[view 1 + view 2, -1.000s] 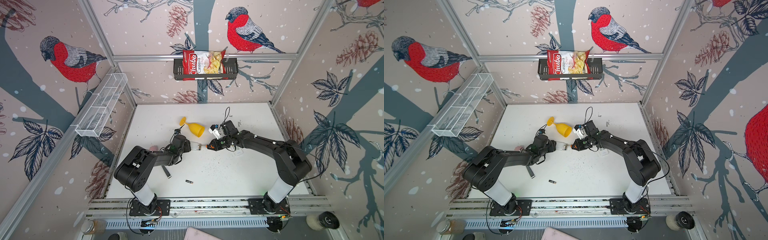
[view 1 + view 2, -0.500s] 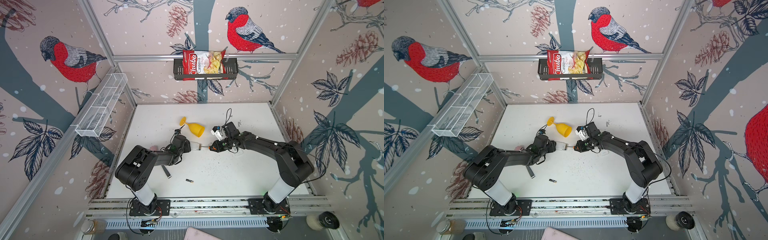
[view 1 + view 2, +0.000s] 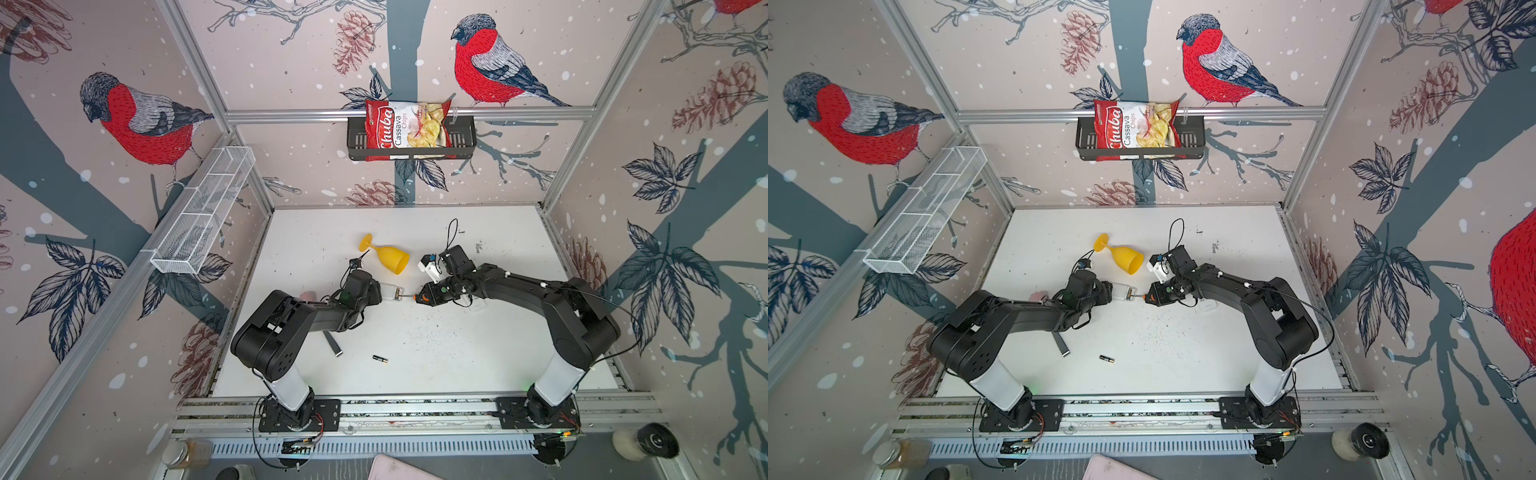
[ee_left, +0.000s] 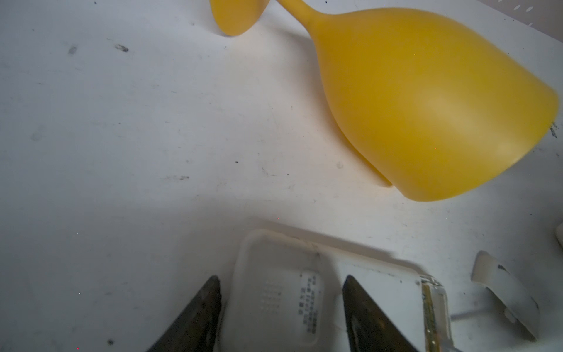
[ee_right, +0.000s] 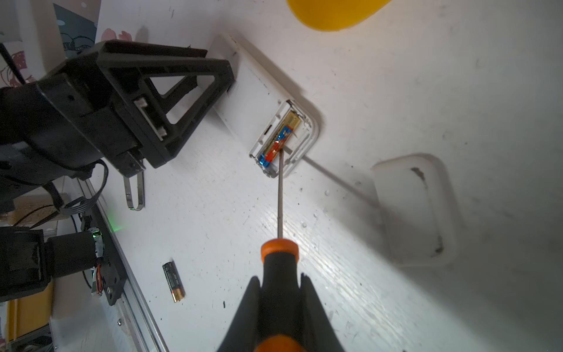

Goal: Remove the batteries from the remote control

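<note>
The white remote control (image 5: 259,91) lies back-up on the table, and my left gripper (image 4: 281,279) is part open over its body. The end compartment is uncovered, with one of the batteries (image 5: 280,137) inside it. My right gripper (image 5: 279,279) is shut on the black-and-orange screwdriver (image 5: 280,259), whose tip rests against that battery. Another of the batteries (image 3: 380,359) lies loose near the table's front. In both top views the grippers face each other mid-table: left (image 3: 368,289), right (image 3: 1158,297).
A white compartment lid (image 5: 414,210) lies just right of the remote. A yellow goblet (image 3: 388,257) lies on its side behind it. A dark flat strip (image 3: 332,345) rests by the left arm. A chips bag (image 3: 405,126) sits in the back wall basket.
My right wrist has shifted slightly, with the screwdriver tip staying at the remote's open end. The left arm and the remote have not moved; the loose battery has rolled slightly toward the back.
</note>
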`<action>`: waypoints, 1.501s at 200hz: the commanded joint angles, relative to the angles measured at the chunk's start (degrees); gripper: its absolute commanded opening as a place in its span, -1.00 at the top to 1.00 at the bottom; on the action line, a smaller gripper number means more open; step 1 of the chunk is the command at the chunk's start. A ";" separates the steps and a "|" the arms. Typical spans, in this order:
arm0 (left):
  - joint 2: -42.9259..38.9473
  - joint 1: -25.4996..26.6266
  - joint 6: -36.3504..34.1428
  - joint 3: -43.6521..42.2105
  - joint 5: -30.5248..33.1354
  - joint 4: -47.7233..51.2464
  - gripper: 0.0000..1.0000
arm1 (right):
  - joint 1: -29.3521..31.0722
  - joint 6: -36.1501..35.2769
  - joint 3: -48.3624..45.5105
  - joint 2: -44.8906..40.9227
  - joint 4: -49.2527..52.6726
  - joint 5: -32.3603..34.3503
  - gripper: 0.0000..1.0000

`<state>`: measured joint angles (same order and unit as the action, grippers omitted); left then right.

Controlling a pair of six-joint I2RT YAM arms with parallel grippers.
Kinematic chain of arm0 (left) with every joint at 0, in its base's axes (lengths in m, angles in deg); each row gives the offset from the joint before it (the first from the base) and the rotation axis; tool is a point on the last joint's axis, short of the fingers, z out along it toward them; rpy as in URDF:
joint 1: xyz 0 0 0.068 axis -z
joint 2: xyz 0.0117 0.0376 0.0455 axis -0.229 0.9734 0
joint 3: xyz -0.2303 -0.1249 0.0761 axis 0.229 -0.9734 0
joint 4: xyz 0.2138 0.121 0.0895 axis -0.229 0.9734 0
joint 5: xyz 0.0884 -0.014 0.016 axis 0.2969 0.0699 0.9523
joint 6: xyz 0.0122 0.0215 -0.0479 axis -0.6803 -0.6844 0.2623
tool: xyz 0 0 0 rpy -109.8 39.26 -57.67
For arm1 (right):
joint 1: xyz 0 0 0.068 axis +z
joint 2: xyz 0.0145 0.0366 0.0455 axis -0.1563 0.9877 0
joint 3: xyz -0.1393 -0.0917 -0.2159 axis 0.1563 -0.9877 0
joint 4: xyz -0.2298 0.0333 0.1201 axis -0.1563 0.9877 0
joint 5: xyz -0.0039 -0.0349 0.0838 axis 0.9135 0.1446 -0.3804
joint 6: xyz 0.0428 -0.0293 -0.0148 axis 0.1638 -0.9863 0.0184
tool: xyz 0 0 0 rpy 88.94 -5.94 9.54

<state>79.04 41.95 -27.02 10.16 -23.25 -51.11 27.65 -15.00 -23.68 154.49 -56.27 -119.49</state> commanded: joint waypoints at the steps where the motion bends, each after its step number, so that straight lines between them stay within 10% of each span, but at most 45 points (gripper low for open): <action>1: 0.26 0.03 0.25 -0.19 -0.89 0.25 -0.28 | 0.27 -0.72 0.81 0.38 -1.21 -2.38 1.00; 241: -1.10 0.01 -0.41 0.18 -0.37 1.70 -0.29 | -2.25 1.58 2.39 1.19 -4.43 0.25 1.00; 300: -5.99 0.02 -1.08 -0.08 1.59 4.38 -0.91 | -4.02 3.64 -4.89 -9.01 -11.10 6.23 1.00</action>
<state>75.24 41.95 -27.23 10.31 -23.03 -47.79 24.30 -12.88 -26.15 149.49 -62.65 -117.50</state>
